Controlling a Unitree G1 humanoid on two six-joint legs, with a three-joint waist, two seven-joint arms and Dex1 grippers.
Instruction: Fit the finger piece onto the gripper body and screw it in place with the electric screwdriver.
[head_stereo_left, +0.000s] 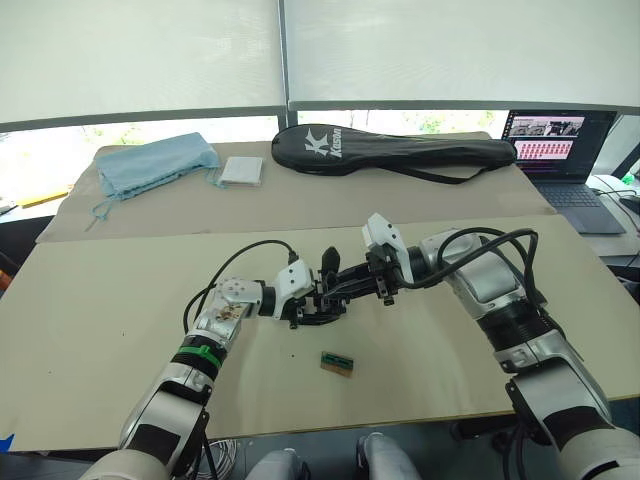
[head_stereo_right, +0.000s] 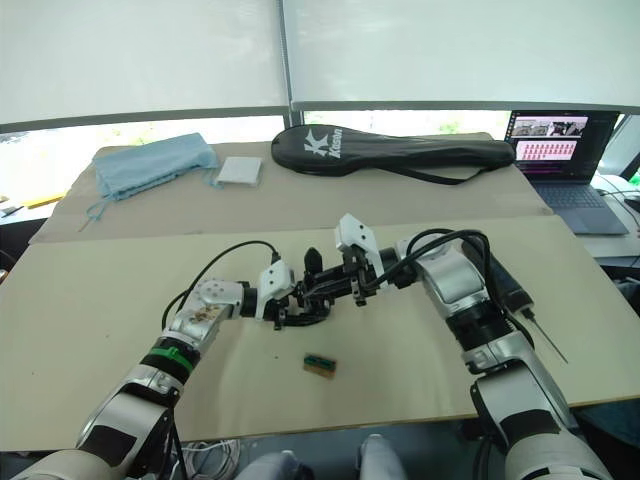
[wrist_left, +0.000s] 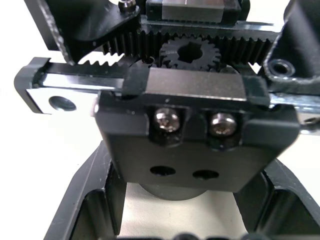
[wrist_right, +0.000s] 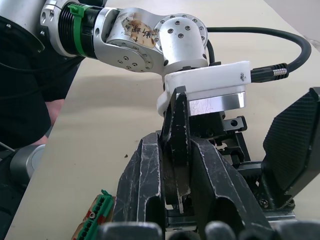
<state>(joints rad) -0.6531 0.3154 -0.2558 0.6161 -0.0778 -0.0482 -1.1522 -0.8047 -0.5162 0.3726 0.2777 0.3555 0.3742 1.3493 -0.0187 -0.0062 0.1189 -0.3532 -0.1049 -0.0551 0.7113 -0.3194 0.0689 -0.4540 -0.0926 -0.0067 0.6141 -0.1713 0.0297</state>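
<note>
Green-and-tan block near gripper body (racket bag behind)

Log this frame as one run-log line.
left hand: shut on gripper body | right hand: shut on finger piece, at the body | electric screwdriver: on table, right, untouched | screwing: not started

Lighting: bright, even daylight from the windows behind lowered white blinds at the far side; strips of glass below the blinds blown out to white. Table: evenly lit, soft faint shadows under the arms. Laptop screen glows, legible only as coloured blocks. Head views: sharp, slight bowing at the edges. Left wrist view: background overexposed, gripper body crisp with glints on its screws, nearest edges blurred. Right wrist view: near black fingers soft, far parts sharper.
</note>
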